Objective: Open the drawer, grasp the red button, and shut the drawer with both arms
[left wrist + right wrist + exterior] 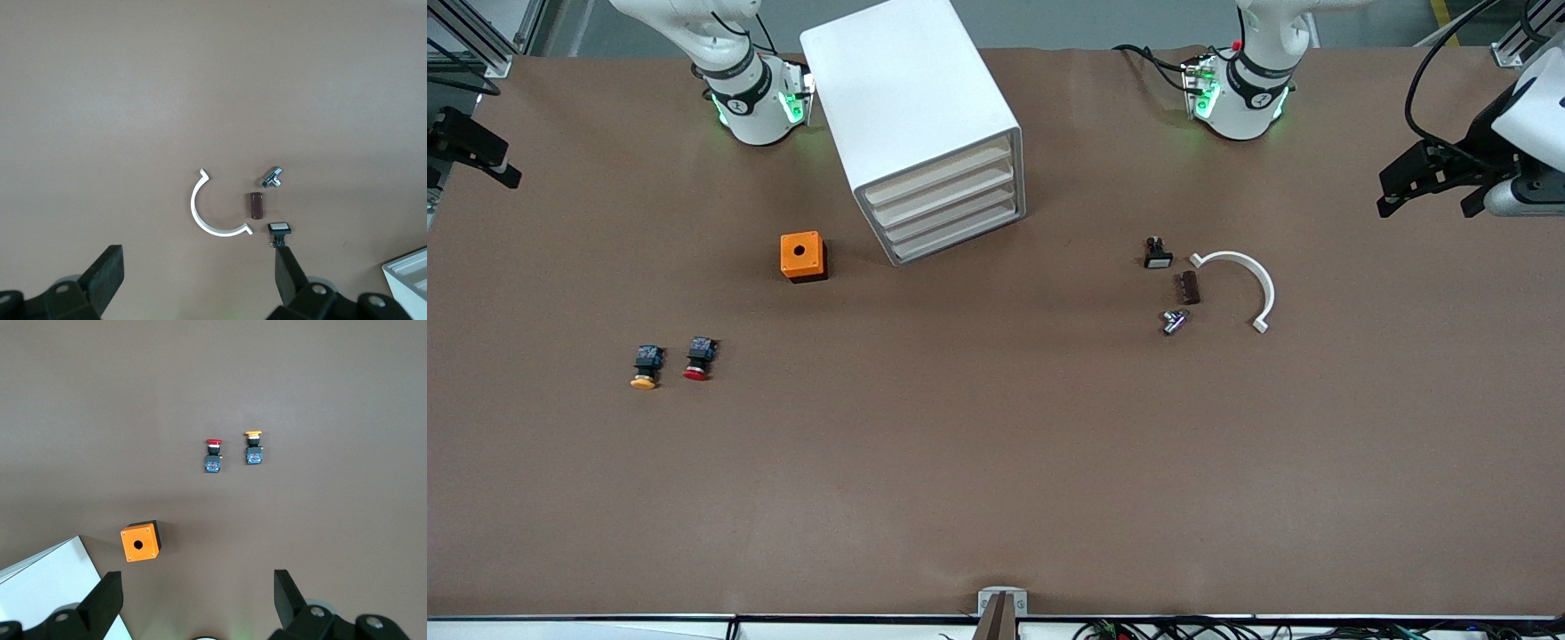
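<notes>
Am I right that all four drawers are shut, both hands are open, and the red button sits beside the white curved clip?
Not quite. The red button lies beside the orange-yellow button, toward the right arm's end, as the front view shows. The white curved clip lies toward the left arm's end. The drawers are shut; left hand and right hand are open.

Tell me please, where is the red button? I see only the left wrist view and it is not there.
Observer: The red button lies toward the right arm's end of the table, beside a yellow-capped button.
Operator: Is any drawer open already?
Observer: No, all four drawers of the cabinet are shut.
Operator: Where is the right gripper?
Observer: The right gripper waits open and empty at its own end of the table, as the left gripper does at the left arm's end.
</notes>
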Tool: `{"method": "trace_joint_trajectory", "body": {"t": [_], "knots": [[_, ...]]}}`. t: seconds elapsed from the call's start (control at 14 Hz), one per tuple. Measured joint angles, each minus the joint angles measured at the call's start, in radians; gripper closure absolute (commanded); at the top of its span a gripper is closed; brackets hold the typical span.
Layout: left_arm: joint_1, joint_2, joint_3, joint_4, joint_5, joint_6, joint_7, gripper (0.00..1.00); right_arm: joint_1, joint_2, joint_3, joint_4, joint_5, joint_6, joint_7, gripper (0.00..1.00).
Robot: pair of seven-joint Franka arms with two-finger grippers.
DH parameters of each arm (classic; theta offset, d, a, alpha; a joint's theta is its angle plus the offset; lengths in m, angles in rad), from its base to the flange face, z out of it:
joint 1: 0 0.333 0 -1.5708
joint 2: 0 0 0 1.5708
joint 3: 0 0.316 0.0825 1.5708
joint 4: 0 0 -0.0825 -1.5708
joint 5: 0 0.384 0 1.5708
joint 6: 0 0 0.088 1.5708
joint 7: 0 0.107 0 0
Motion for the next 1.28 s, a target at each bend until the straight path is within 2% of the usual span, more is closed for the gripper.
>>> {"method": "trace_joint_trajectory", "body": {"t": [0.64,0.93,1.28], "knots": [[0.000,0.048,0.001,0.005,0.000,0.000,-0.003,0.00,0.000,0.000,0.000,0.000,0.000,-0.004,0.000,0.00],[0.000,0.063,0.001,0.050,0.000,0.000,-0.003,0.00,0.001,0.000,0.000,0.000,0.000,-0.011,0.000,0.00],[0.000,0.077,0.001,0.062,0.000,0.000,-0.003,0.00,0.001,0.000,0.000,-0.002,0.001,-0.018,0.000,0.00]]}}
